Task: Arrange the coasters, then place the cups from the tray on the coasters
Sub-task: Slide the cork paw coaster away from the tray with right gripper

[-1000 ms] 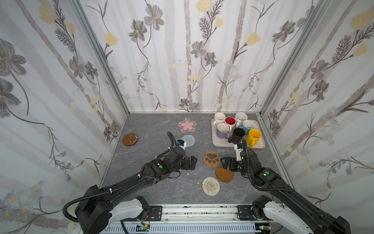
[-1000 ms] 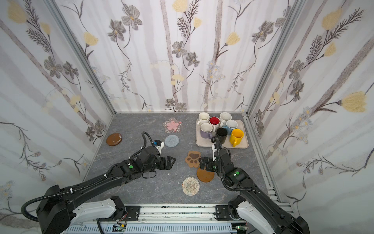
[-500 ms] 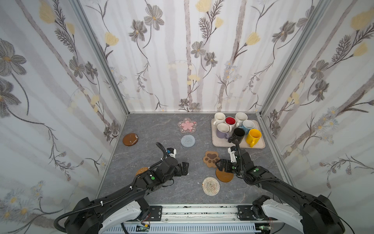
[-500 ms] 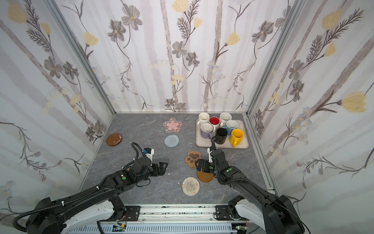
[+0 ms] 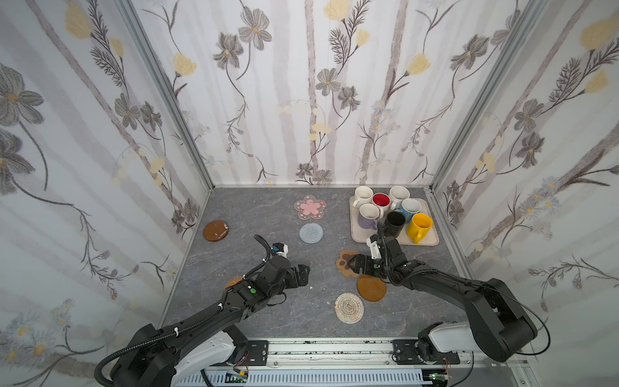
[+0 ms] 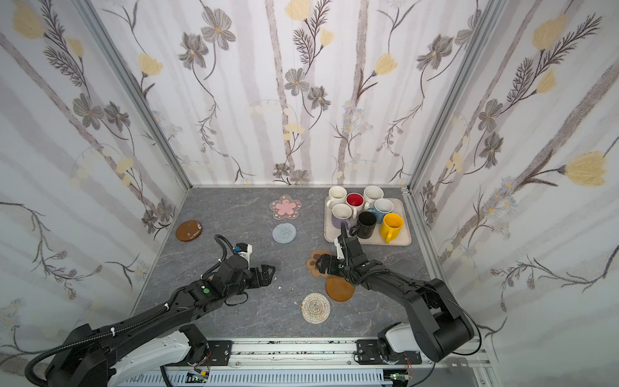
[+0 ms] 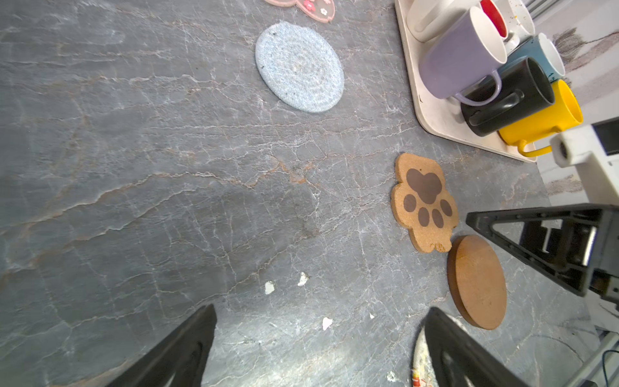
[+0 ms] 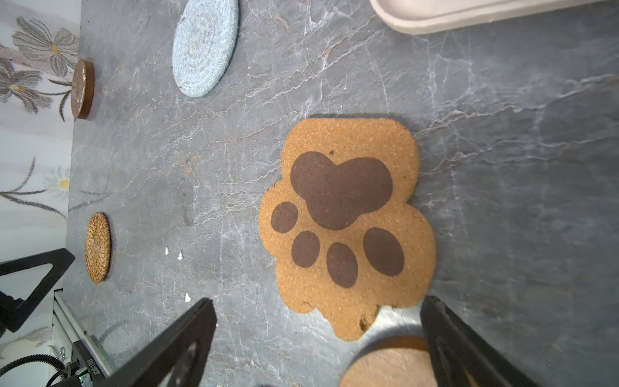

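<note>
Several coasters lie flat on the grey table: pink flower [image 5: 310,207], grey-blue woven [image 5: 311,233], brown disc [image 5: 216,230] at the left, orange rattan [image 5: 233,282] half hidden by my left arm, tan paw [image 5: 345,263], a second brown disc [image 5: 371,288] and pale woven [image 5: 349,308]. Several cups [image 5: 395,221] stand crowded on the beige tray [image 5: 428,239] at the back right. My right gripper [image 5: 355,264] [image 8: 317,301] hangs open just over the paw coaster's [image 8: 345,214] near edge. My left gripper [image 5: 303,276] [image 7: 321,315] is open and empty above bare table.
Flowered walls close in the left, back and right sides. A metal rail [image 5: 335,348] runs along the front edge. Small white flecks [image 7: 269,287] dot the table between the grippers. The paw coaster [image 7: 423,201] nearly touches the second brown disc [image 7: 475,281].
My right gripper has moved left and down over the paw coaster. My left gripper has drawn back a little toward the front left, still open.
</note>
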